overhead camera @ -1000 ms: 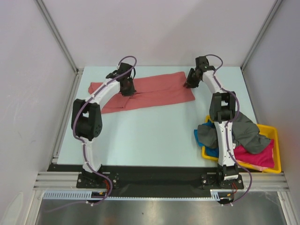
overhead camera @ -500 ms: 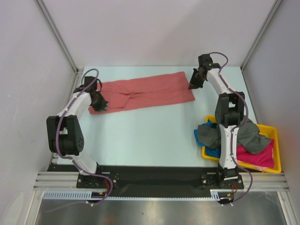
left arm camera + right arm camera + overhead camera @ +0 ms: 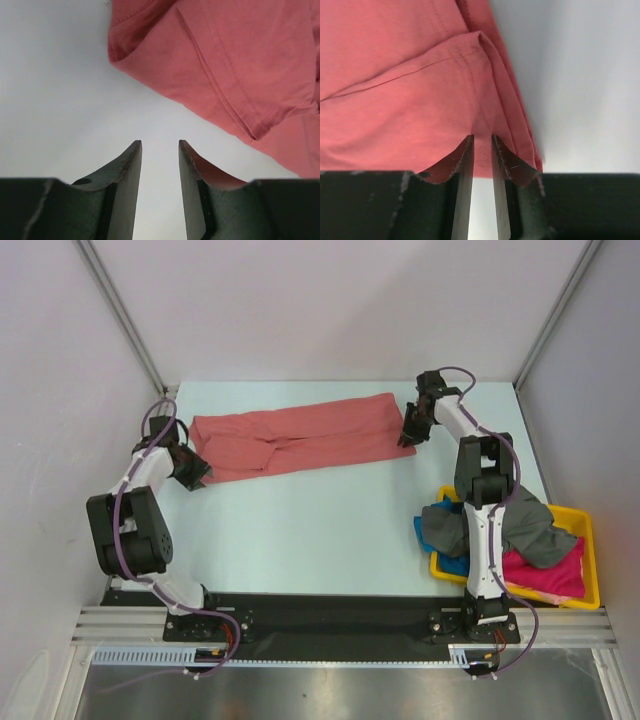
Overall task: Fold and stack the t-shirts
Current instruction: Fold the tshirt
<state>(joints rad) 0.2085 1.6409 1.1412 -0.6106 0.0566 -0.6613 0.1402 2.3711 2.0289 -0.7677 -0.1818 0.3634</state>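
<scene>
Left tool [image 3: 194, 470] sits just off the left end of the red t-shirt [image 3: 300, 435], low over the desk [image 3: 320, 530]. Its wrist view shows the tool [image 3: 160, 143] spread, with bare desk between its fingers and the red t-shirt [image 3: 240, 65] just beyond them, not touched. The right tool [image 3: 408, 432] is at the shirt's right end. Seen from its wrist, this tool [image 3: 482, 136] has its fingers only a narrow slit apart, tips at the hem of the red t-shirt [image 3: 395, 100]. I cannot tell whether cloth is pinched there or merely lies under the tips.

The red t-shirt lies flat on the far half of the desk as a long band, already folded lengthwise, slanting slightly from left to right.

It should handle as light, soft and limp cloth. It will sag and slide rather than keep a shape, and the layers may shift apart if only the top one is caught. The sensible holds are the two end corners, gripping every layer at the hem, so that one end can be carried over the other without the fold opening.

By count there are four t-shirts: one red on the desk, and one grey [image 3: 525, 525], one blue [image 3: 448, 565] and one pink [image 3: 545, 575] heaped in the single yellow tray [image 3: 594, 560] at the near right. The blue one is mostly hidden. Two tools are in view.
</scene>
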